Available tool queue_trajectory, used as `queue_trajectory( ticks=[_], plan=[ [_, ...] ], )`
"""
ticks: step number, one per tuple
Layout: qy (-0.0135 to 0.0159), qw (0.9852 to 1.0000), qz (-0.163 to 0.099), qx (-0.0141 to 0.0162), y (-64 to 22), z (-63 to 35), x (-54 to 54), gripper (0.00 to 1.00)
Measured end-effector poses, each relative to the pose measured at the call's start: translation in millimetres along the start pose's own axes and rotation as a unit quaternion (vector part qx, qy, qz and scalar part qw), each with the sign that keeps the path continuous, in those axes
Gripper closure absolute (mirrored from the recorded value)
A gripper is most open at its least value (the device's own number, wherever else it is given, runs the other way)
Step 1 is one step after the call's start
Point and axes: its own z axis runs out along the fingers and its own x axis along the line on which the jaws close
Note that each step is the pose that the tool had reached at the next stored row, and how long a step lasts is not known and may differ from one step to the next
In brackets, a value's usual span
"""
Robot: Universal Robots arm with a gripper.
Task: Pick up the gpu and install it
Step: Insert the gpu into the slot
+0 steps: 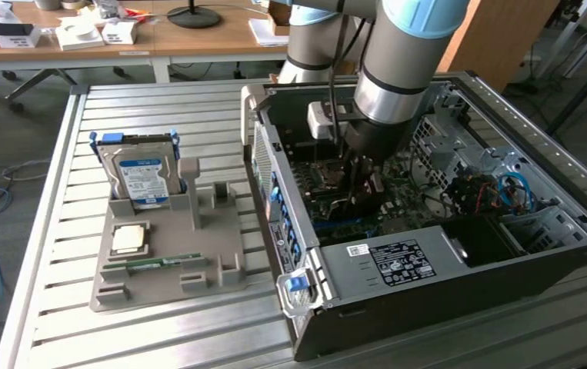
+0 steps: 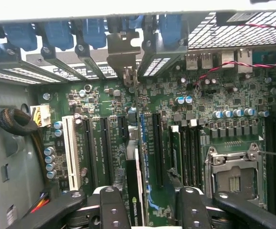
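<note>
arm is down inside the open PC case (image 1: pixel 458 231), which lies on its side on the slatted metal table (image 1: pixel 57 192); gripper (image 2: pixel 147 205) sits low over the motherboard (image 2: pixel 214 95); both fingers (image 2: pixel 111 207) are open at the gpu (image 2: pixel 137 143), with the thin dark card edge-on between them; jaws are wide apart, far more than the card's thickness

gpu stands upright on edge over the motherboard, in line with the long black expansion slots next to the white slot (image 2: pixel 71 152); its silver bracket (image 2: pixel 123 52) is up at the rear slot openings of the case, among the blue retainer clips (image 2: pixel 92 31); cannot tell whether the card edge is fully seated in the slot

empty CPU socket (image 2: pixel 233 174) sits to one side of the card, well apart; in the exterior view the wrist and gripper (image 1: pixel 360 196) hide the card itself

on the exterior view's left, the grey parts tray (image 1: pixel 170 254) holds the hard drive (image 1: pixel 141 173) upright with blue-white label, a CPU chip (image 1: pixel 129 238) lying flat, and the green memory stick (image 1: pixel 160 264) in its groove; power supply (image 1: pixel 396 261) sits at the near end of the case
</note>
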Motion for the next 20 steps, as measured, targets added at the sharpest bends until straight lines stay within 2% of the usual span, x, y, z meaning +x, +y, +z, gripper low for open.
queue_trajectory(
  ticks=[10,20],
  plan=[
    [0.0000,1.0000,0.000,0.0000,0.1,-22.9,-1.3,0.53],
    [0.0013,1.0000,0.000,0.0001,0.1,-53.6,-3.0,0.53]
  ],
)
